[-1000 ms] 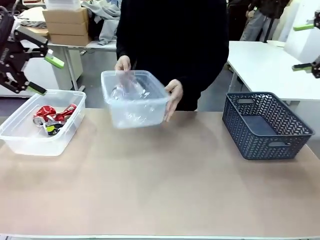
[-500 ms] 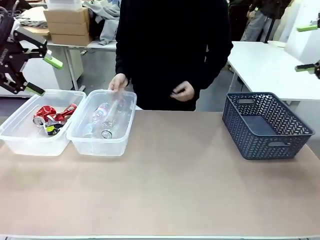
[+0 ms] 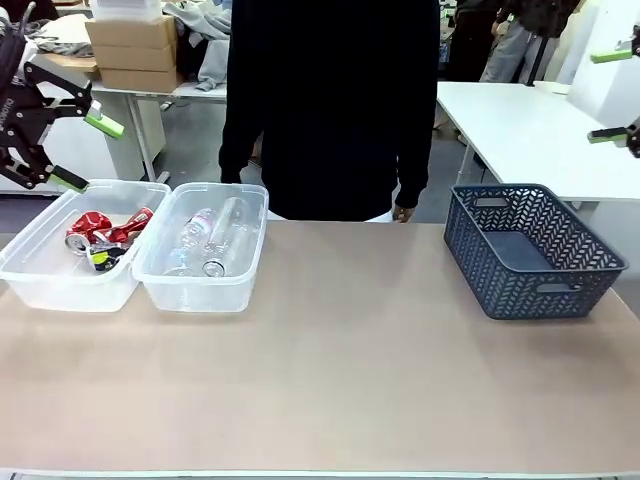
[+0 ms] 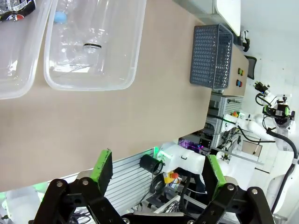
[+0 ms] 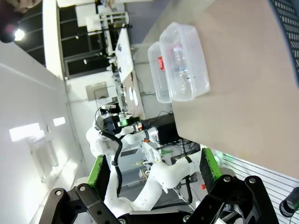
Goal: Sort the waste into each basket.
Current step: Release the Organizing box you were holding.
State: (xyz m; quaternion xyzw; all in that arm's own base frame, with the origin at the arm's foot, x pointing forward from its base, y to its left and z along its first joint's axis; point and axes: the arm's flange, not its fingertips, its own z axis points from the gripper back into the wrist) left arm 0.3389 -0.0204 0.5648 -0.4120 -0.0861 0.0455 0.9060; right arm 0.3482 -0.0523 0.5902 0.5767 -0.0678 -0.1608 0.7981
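Crushed red cans (image 3: 100,232) are seen gathered in the clear tub (image 3: 40,285) at the left of the frame, and clear bottles (image 3: 212,236) in its twin (image 3: 200,290) just beside it, while the dark lattice basket (image 3: 530,250) at the right holds no waste; the sorting is judged all but done. Both hands, left (image 3: 80,152) and right (image 3: 608,95), are held raised at the upper frame edges above the counter (image 3: 350,380), fingers spread apart, nothing gripped.

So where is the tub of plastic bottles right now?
Front view: the bottle tub sits at the table's left, beside the can tub, far from the dark basket.
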